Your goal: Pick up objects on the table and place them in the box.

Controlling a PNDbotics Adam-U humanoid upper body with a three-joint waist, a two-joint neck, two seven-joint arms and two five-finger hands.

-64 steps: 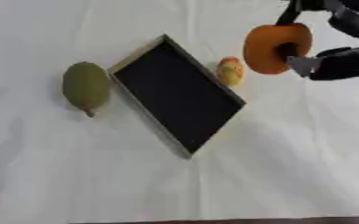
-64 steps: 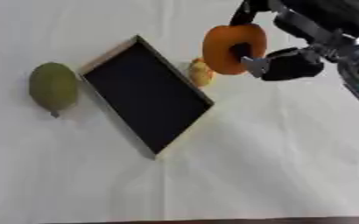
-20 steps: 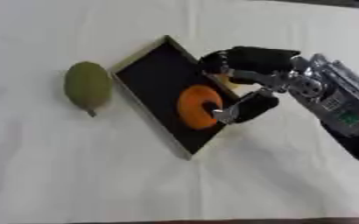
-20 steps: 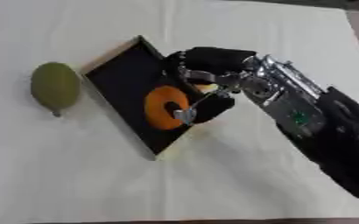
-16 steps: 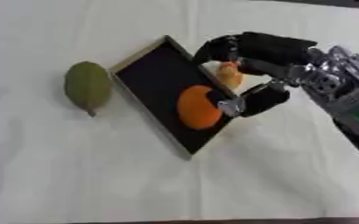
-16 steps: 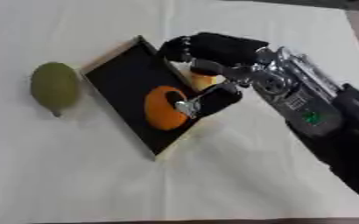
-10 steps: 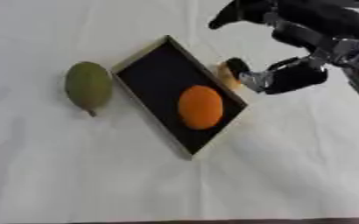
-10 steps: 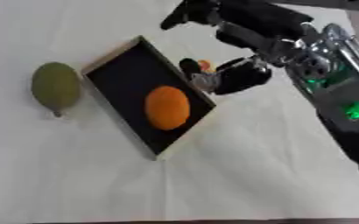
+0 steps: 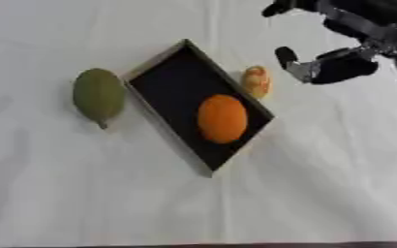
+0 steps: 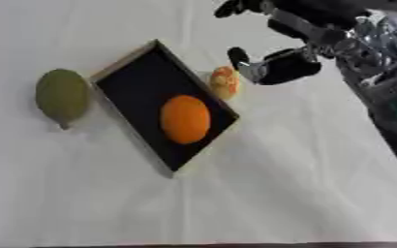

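While the white cloth-covered counter fills the whole view, the thing farthest to the left of the hand is a green oval fruit with a little pointed tip. It lies on the cloth, just beside the left edge of the box but not touching it.

Next comes the flat black box with a thin pale rim, turned so its corners point up and down. A round orange fruit sits inside it, in the lower right part, near the rim on the hand's side.

Just outside that rim, between the box and the hand, lies a small yellow and orange fruit on the cloth. It looks to be right against the box edge.

The robot's black and silver right hand is up at the top right, above the counter. Its fingers are spread apart and it holds nothing. Its thumb points toward the small fruit, but does not touch it.
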